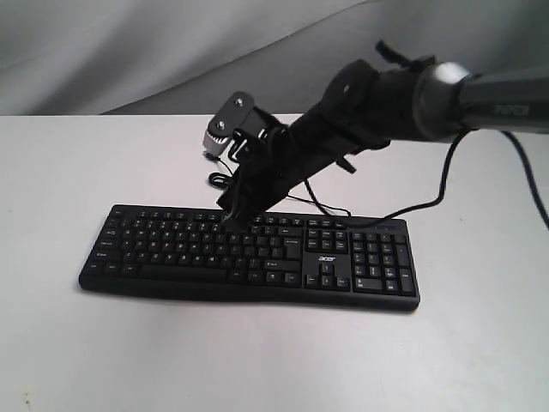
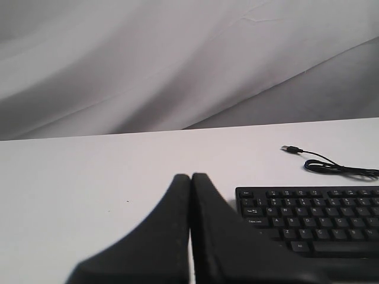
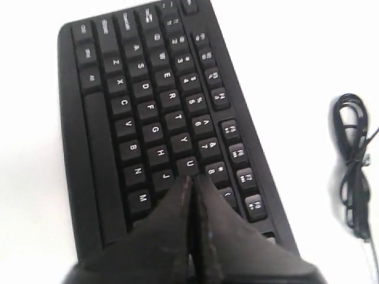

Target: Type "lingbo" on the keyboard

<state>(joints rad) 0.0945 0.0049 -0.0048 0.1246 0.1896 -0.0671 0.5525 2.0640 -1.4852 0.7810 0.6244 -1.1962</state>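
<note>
The black keyboard lies flat on the white table, acer logo near its right side. My right gripper reaches in from the right, shut, tip in the air above the upper letter rows. In the right wrist view the right gripper has its two fingers pressed together, their tip just past the U key, over the key beside it; that key is hidden. In the left wrist view my left gripper is shut on nothing, off the keyboard's left end. It does not show in the exterior view.
The keyboard's thin black USB cable trails behind it, coiled on the table, plug lying loose. A grey cloth backdrop hangs behind the white table.
</note>
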